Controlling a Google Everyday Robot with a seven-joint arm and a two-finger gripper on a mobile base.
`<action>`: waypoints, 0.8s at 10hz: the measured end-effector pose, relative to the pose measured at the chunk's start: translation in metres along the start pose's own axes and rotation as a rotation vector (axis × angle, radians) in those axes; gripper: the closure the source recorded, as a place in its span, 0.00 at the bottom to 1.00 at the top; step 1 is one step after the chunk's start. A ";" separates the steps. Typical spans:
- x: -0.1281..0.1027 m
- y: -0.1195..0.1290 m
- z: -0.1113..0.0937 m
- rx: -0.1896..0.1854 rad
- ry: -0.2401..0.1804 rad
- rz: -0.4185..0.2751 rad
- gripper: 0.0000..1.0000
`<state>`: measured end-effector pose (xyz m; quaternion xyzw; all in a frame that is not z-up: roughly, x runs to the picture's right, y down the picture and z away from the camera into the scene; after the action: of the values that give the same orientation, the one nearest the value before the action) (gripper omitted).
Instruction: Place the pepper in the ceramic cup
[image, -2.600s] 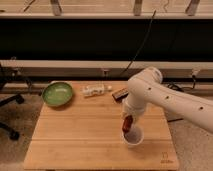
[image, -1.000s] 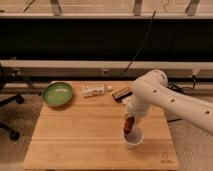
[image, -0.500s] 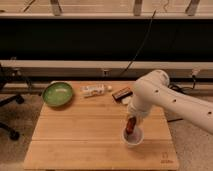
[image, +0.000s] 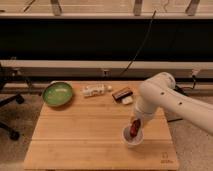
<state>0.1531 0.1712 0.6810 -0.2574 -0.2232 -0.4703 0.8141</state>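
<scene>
Gripper (image: 134, 121): is releasing the pepper (image: 134, 129), lower end above the ceramic cup (image: 132, 141) directly beneath; only needs to finish opening.

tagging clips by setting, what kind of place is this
Probably a robotics lab or office: an office chair beside a wooden table, a cable along the wall, and the gripper over the ceramic cup with the pepper.

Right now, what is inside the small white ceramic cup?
The elongated red-orange pepper is above the small white ceramic cup, not in it. The robot's hand is directly above, at the pepper's top. The cup's floor is hidden; the pepper's lower tip is visible.
</scene>
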 end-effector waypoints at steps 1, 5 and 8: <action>-0.002 0.002 0.002 0.003 -0.001 0.006 0.66; -0.008 0.003 0.007 0.021 -0.002 0.011 0.27; -0.007 -0.001 0.008 0.033 0.005 0.005 0.20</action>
<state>0.1480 0.1802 0.6826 -0.2433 -0.2284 -0.4652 0.8199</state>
